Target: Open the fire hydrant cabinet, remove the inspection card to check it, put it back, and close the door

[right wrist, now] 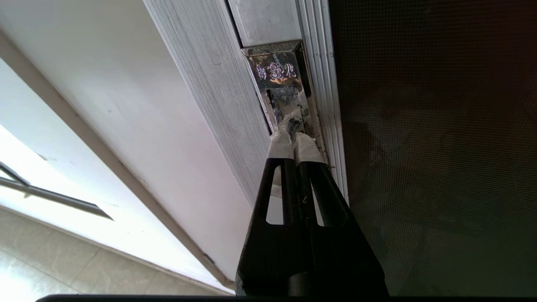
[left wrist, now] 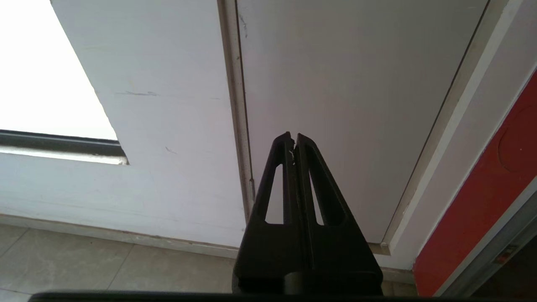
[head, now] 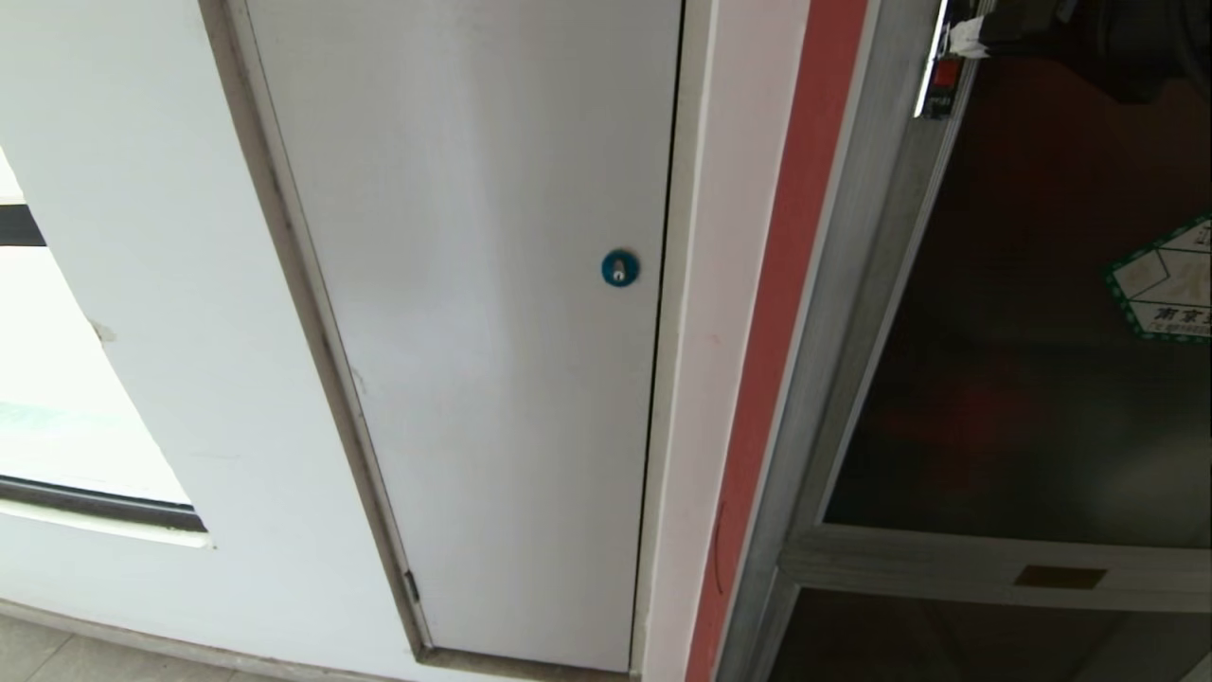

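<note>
The fire hydrant cabinet [head: 822,313] stands at the right, with a brushed aluminium frame and a red side strip. Its door [head: 1023,379] is dark tinted glass with a green-bordered sticker [head: 1169,284] and a brass plate [head: 1060,576] on the crossbar. My right gripper [head: 968,38] is at the door's top left edge. In the right wrist view this gripper [right wrist: 293,135] is shut, its white-taped fingertips [right wrist: 280,144] pushed into the recessed chrome latch [right wrist: 279,79]. My left gripper [left wrist: 293,136] is shut and empty, hanging low before the white panel. The inspection card is out of view.
A plain white panel [head: 492,332] with a blue round lock [head: 619,268] fills the middle, left of the cabinet. A bright window opening [head: 57,398] lies at the far left. Tiled floor [left wrist: 105,260] runs along the wall's foot.
</note>
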Motion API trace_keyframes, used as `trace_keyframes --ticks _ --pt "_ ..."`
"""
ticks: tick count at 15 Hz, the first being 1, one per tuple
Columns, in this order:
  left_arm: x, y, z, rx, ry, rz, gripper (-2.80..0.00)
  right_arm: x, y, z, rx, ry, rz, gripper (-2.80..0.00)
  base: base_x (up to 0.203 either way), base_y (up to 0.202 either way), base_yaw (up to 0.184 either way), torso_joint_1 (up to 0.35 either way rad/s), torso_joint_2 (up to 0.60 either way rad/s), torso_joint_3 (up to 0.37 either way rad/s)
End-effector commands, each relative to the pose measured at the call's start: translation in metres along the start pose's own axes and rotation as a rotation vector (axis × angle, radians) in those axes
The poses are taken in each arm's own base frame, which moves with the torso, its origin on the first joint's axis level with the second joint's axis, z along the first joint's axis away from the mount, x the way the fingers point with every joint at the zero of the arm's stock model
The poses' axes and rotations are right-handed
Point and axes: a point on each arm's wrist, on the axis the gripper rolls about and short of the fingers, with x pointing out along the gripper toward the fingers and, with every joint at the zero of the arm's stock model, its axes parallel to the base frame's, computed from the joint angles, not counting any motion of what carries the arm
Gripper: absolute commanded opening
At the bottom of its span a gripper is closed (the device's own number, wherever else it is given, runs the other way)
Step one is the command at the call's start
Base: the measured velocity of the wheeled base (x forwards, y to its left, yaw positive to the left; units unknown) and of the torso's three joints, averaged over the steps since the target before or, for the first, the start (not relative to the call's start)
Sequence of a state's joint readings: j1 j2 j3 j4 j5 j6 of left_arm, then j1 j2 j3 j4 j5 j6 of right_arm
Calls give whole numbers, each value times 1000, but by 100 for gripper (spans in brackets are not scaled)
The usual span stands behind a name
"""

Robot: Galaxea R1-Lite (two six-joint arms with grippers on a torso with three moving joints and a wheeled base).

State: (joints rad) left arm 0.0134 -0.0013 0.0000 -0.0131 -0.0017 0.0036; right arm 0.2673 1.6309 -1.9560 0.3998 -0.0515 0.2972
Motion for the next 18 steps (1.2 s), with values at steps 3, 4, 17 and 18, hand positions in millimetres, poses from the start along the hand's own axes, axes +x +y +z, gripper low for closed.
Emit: trace_keyframes --ticks 3,4,17,18 --pt "0 0 -2 1 5 1 -280 9 -1 -5 1 19 -8 -280 0 0 0 0 0 0" --pt "0 0 -2 -1 5 1 -280 10 -1 -5 1 17 -8 -280 0 0 0 0 0 0" --pt "0 0 -2 1 5 1 -280 -5 0 0 2 6 0 -280 0 0 0 0 0 0" --pt "0 0 -2 -1 5 1 -280 -11 0 1 3 11 0 -280 0 0 0 0 0 0"
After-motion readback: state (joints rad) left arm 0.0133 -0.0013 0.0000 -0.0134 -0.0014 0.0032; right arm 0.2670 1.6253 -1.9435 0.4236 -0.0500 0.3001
